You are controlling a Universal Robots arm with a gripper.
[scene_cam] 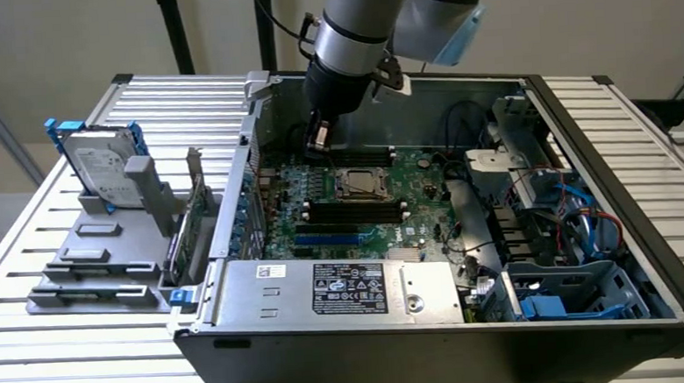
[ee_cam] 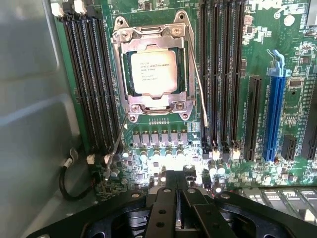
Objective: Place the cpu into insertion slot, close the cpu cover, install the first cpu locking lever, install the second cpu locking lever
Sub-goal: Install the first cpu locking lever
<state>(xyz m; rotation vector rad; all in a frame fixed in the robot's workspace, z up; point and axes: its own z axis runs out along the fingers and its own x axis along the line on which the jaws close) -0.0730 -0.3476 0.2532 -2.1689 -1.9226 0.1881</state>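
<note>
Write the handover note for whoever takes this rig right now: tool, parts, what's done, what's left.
Tool: shut, holding nothing, hovering over the motherboard a little way off the socket.
Cpu: seated in the insertion slot.
Cpu cover: lying down over the cpu's edges.
Done: cpu placed; cover looks closed.
Left: both levers look unlatched. One locking lever and the second locking lever each angle away from the socket with their ends free.
</note>
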